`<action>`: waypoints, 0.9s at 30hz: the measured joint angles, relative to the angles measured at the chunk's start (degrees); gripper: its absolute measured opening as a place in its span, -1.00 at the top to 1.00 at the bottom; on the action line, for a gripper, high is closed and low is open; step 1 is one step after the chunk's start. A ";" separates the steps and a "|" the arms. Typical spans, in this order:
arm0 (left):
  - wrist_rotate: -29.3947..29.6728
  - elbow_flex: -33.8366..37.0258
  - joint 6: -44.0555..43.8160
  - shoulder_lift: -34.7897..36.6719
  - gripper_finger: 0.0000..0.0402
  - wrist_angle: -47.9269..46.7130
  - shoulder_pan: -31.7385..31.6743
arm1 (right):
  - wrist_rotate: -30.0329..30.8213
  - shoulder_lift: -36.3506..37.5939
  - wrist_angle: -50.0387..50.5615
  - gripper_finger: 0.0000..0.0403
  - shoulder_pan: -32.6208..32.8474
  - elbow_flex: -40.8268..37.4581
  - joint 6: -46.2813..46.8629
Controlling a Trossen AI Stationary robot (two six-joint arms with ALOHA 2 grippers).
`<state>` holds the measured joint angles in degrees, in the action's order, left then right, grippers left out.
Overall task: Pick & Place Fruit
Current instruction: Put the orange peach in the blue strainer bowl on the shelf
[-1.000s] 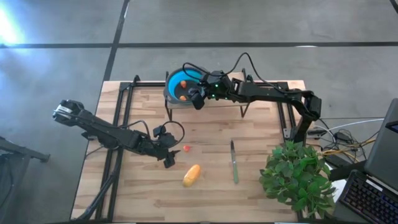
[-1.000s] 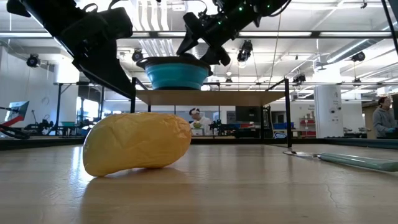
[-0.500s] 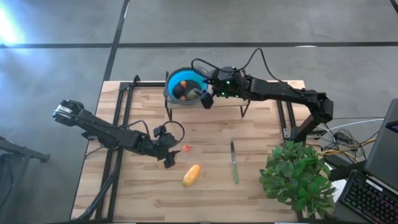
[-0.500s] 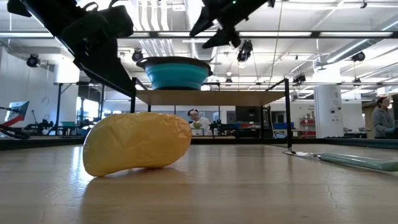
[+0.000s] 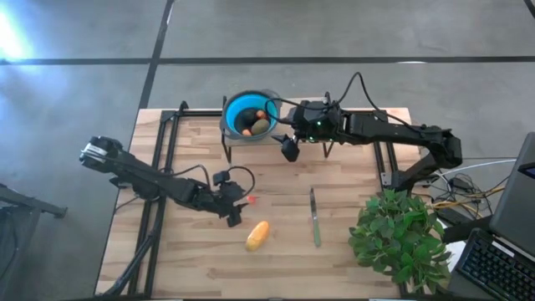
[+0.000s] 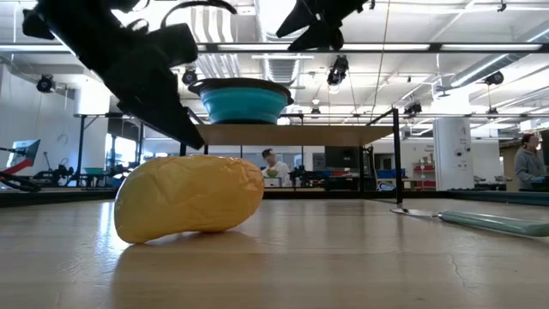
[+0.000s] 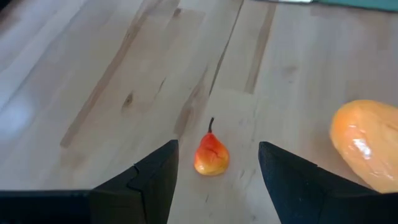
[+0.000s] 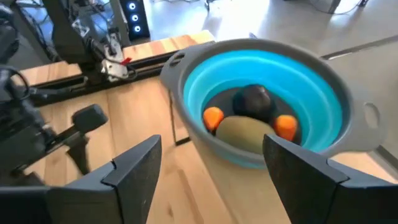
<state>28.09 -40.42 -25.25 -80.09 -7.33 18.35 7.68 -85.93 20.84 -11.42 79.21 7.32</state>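
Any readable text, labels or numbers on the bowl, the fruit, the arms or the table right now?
None can be read in any view.
Blue bowl: no marking.
Small red pear and yellow-orange fruit: plain.
Background screens in the low view: too small to read.

A grey concrete floor (image 5: 334,33), crossed by dark seams, is lying beyond the light wooden desk (image 5: 351,251). Bright glare is spilling onto it at the far left. Long ceiling lights (image 6: 446,47) are glowing over a wide workshop with white columns (image 6: 452,146). A person (image 6: 525,163) is standing at the far right, another (image 6: 271,165) is showing at centre.
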 joint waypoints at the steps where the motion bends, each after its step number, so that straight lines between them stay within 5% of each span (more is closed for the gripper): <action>1: 0.03 0.00 -0.67 -0.66 -0.13 0.08 -0.17 | -0.01 0.33 -0.07 -0.33 0.32 -0.62 0.03; 27: -0.34 -0.26 -3.93 -16.18 -0.10 9.71 -3.79 | -0.02 6.12 -0.48 -0.01 2.69 -8.08 3.23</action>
<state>27.75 -40.69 -29.18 -96.28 2.38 14.57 7.66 -79.81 20.36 -8.73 71.13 10.54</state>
